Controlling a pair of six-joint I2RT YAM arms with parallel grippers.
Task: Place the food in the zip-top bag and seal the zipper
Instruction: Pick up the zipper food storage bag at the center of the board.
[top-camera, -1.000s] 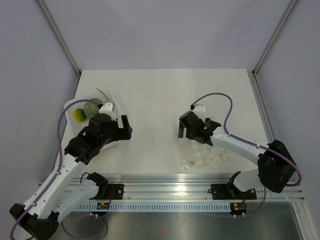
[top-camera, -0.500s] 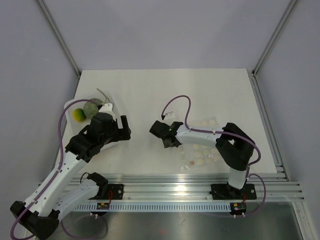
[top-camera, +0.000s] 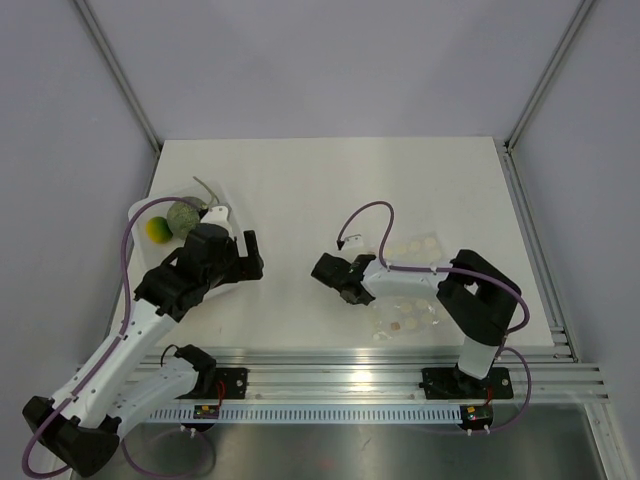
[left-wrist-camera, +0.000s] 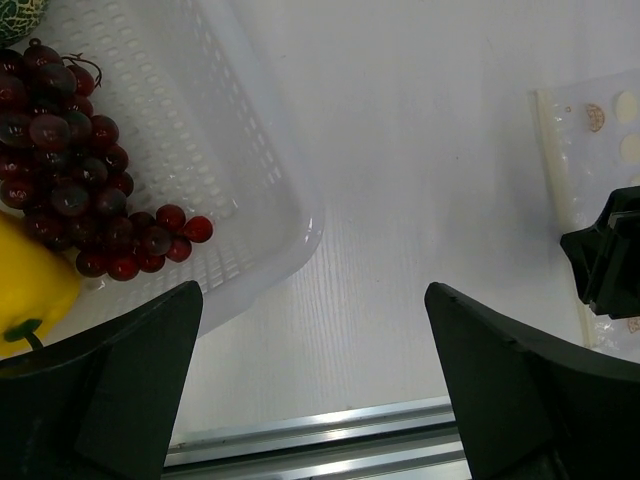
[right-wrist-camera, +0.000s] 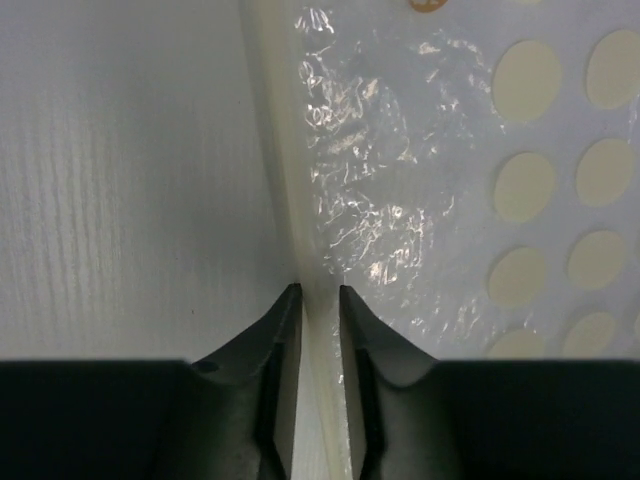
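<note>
The food lies in a white perforated tray (top-camera: 222, 200) at the left: a yellow ball (top-camera: 157, 230) and a grey-green round fruit (top-camera: 183, 214). In the left wrist view I see the yellow fruit (left-wrist-camera: 30, 290), dark red grapes (left-wrist-camera: 70, 190) and a corner of the green fruit (left-wrist-camera: 18, 10). My left gripper (top-camera: 255, 255) (left-wrist-camera: 310, 295) hangs open beside the tray, holding nothing. The zip-top bag (top-camera: 410, 300) (right-wrist-camera: 450, 180) lies flat at centre right. My right gripper (top-camera: 352, 290) (right-wrist-camera: 320, 292) pinches its pale zipper (right-wrist-camera: 280, 150) at the bag's left edge.
An aluminium rail (top-camera: 380, 360) (left-wrist-camera: 330, 430) runs along the table's near edge. Metal frame posts (top-camera: 120, 75) stand at the back corners. The right arm's purple cable (top-camera: 375, 210) loops over the table behind its gripper.
My right arm folded and swung left off the top of the bag, came down at the bag's left edge, and its jaws closed on the zipper strip. The left arm barely moved.
</note>
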